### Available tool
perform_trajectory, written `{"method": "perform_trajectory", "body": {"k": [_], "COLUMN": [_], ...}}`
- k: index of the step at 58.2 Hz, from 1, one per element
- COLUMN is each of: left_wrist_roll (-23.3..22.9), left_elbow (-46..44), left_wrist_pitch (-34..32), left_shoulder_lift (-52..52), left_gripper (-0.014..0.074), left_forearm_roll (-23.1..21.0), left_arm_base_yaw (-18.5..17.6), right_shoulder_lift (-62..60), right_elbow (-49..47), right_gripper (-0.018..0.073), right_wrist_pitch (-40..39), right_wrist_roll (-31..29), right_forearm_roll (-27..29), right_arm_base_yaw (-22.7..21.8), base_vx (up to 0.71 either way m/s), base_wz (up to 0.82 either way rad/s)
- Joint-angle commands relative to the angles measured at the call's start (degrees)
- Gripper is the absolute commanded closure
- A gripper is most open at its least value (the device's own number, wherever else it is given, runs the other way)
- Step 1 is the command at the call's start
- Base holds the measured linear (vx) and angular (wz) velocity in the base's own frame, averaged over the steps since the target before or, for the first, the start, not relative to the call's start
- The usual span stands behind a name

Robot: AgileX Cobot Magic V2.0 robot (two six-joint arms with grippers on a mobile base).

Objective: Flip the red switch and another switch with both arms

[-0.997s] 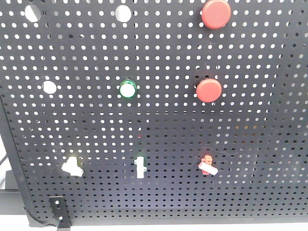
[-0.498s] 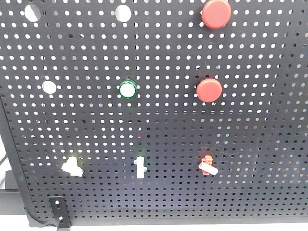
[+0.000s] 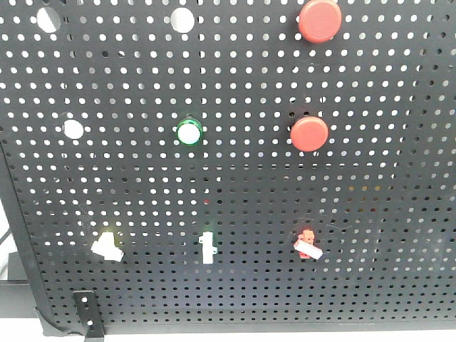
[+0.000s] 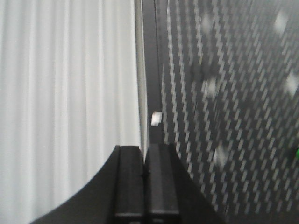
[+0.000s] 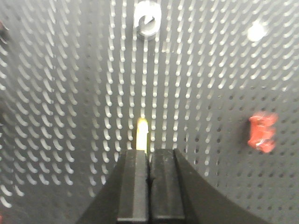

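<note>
In the front view the red switch (image 3: pixel 308 244), a red base with a white lever, sits low right on the black pegboard (image 3: pixel 399 214). The other switch (image 3: pixel 107 244), white-levered with a yellowish glow, sits low left. Neither gripper shows in that view. In the right wrist view my right gripper (image 5: pixel 149 150) is shut and empty. A small yellow-glowing lever (image 5: pixel 142 133) stands just beyond its tips, and the red switch (image 5: pixel 262 132) lies off to the right. My left gripper (image 4: pixel 145 147) is shut and empty, facing the board's left edge (image 4: pixel 150 70).
An upright white toggle (image 3: pixel 206 248) stands between the two switches. Above are a green-ringed lamp (image 3: pixel 189 132) and two big red push buttons (image 3: pixel 309 133) (image 3: pixel 320 20). A white curtain (image 4: pixel 65 93) hangs left of the board, with a small white piece (image 4: pixel 156 118) by the frame.
</note>
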Motion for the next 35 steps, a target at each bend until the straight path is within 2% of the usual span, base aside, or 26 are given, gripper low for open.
{"method": "perform_trajectory", "body": {"k": [1,12,19,24,35], "left_wrist_roll": [1.33,0.99,-1.95,-2.22,-0.98], "left_elbow": [-2.58,-2.58,-2.58,-2.58,-2.58], "left_wrist_pitch": [0.5,0.69,0.58,-0.22,-8.32], "left_shoulder_lift": [5.9,12.19,15.9,18.88,25.83], "left_gripper": [0.0594,0.0594,0.0594,0.0594,0.0594], "left_forearm_roll": [-0.22,-0.29,-2.47,-1.95,-1.55], "left_arm_base_yaw": [0.1,0.1,0.04,-0.48,-4.13], "right_shoulder_lift": [4.95,11.47,13.15,13.5,13.5], "right_elbow": [-1.79,-1.79,-1.79,-1.79,-1.79], "right_gripper": [0.0566,0.0566,0.0566,0.0566,0.0566], "right_wrist_pitch": [-4.17,-6.81,-8.41,-8.91,-8.91], "right_wrist_roll": [-0.72,-0.72,-0.31,-0.31,-0.31], "right_forearm_roll": [-0.33,-0.33,-0.33,-0.33,-0.33], "right_arm_base_yaw": [-0.34,-0.34,-0.34,-0.34,-0.34], "base_vx": [0.0,0.0,0.0,0.0,0.0], "base_wz": [0.0,0.0,0.0,0.0,0.0]}}
